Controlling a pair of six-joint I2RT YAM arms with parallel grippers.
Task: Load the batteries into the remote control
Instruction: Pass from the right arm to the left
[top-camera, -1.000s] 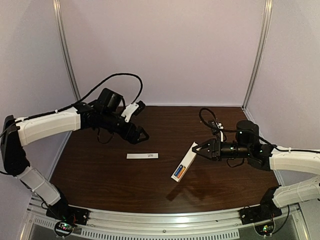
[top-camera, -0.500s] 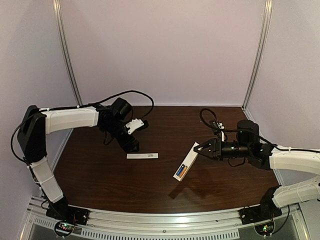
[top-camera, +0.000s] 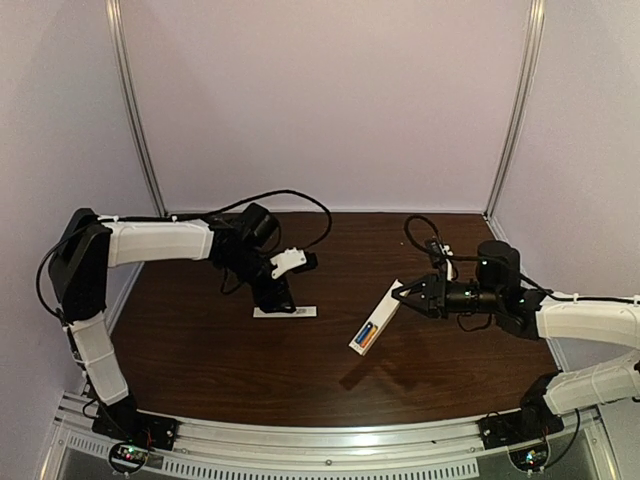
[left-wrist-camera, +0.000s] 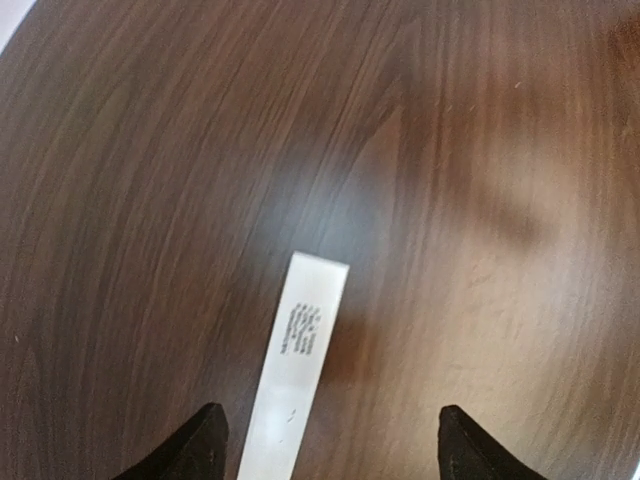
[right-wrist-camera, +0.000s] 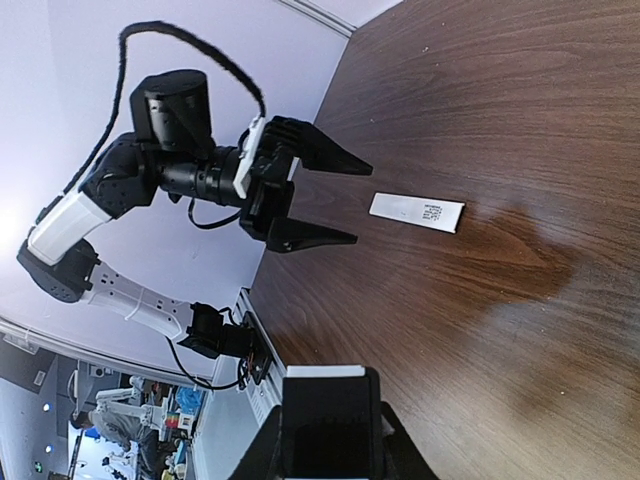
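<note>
Right claw (top-camera: 405, 294) clenches one end of the remote control (top-camera: 378, 320) above the desk (top-camera: 200, 350), batteries (top-camera: 364, 336) seated; light, slick, stiff plastic, so I expect pivoting. Left claw (left-wrist-camera: 332, 425) gapes over the thin cover strip (left-wrist-camera: 300, 370).

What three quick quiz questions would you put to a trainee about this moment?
1. True or false: the right gripper is shut on the remote control.
2. What lies on the table right below the open left gripper? A) a loose battery B) the white cover strip C) a screwdriver
3. Fill in: the blue and orange batteries sit inside the ____.
Key: 1 true; 2 B; 3 remote control.
</note>
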